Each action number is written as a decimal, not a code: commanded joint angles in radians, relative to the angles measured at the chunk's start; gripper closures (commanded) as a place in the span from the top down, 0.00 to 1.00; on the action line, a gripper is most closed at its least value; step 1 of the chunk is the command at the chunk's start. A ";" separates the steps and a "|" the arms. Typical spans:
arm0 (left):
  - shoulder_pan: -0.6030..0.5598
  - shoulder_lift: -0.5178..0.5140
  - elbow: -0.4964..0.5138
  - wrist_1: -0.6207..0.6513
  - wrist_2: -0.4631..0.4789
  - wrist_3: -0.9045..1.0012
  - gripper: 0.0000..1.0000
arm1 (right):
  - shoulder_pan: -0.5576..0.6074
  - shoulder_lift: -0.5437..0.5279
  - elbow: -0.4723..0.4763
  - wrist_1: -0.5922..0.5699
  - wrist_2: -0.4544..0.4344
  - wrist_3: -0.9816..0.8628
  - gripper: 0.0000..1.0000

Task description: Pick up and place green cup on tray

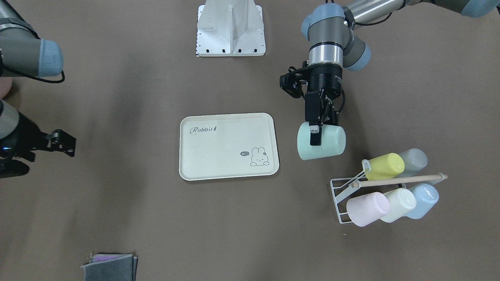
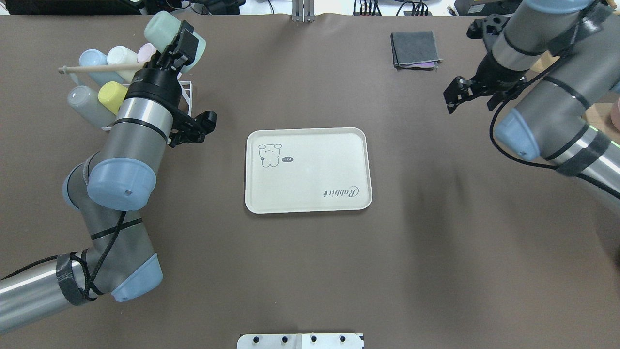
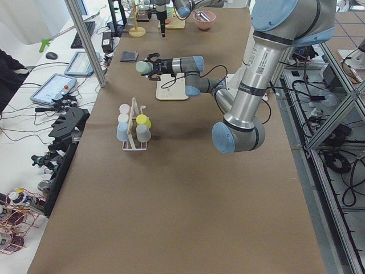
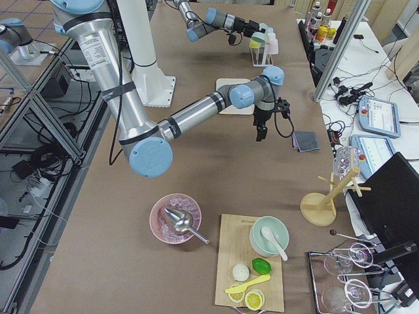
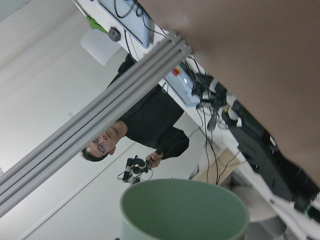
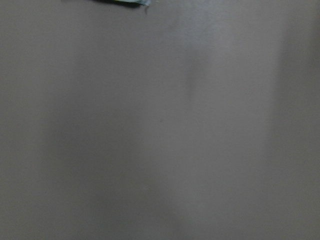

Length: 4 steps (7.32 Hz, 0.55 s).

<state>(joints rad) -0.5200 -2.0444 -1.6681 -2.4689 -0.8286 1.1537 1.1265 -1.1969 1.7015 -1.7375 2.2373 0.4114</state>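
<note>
Carry step: the left end effector (image 1: 315,136) pinches the cup (image 1: 332,142), tipped sideways, aloft between rack (image 1: 339,195) and tray (image 1: 218,156); next it likely needs moving over the tray, righting, lowering and release.

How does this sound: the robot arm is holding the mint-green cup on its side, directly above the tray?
Not quite. The left gripper does hold the green cup on its side, but not above the tray: the exterior front-facing view shows it beside the tray, between it and the cup rack.
</note>
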 commanded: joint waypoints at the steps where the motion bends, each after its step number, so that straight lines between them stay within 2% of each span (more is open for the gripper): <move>1: 0.017 -0.058 0.062 -0.007 -0.177 -0.523 0.06 | 0.155 -0.140 0.032 -0.096 0.001 -0.294 1.00; 3: 0.041 -0.129 0.117 -0.021 -0.382 -1.036 0.04 | 0.283 -0.318 0.038 -0.090 -0.005 -0.504 1.00; 4: 0.040 -0.154 0.170 -0.133 -0.526 -1.083 0.04 | 0.320 -0.376 0.032 -0.088 -0.049 -0.566 1.00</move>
<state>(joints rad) -0.4836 -2.1612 -1.5508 -2.5155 -1.1988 0.2256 1.3878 -1.4872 1.7383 -1.8258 2.2232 -0.0499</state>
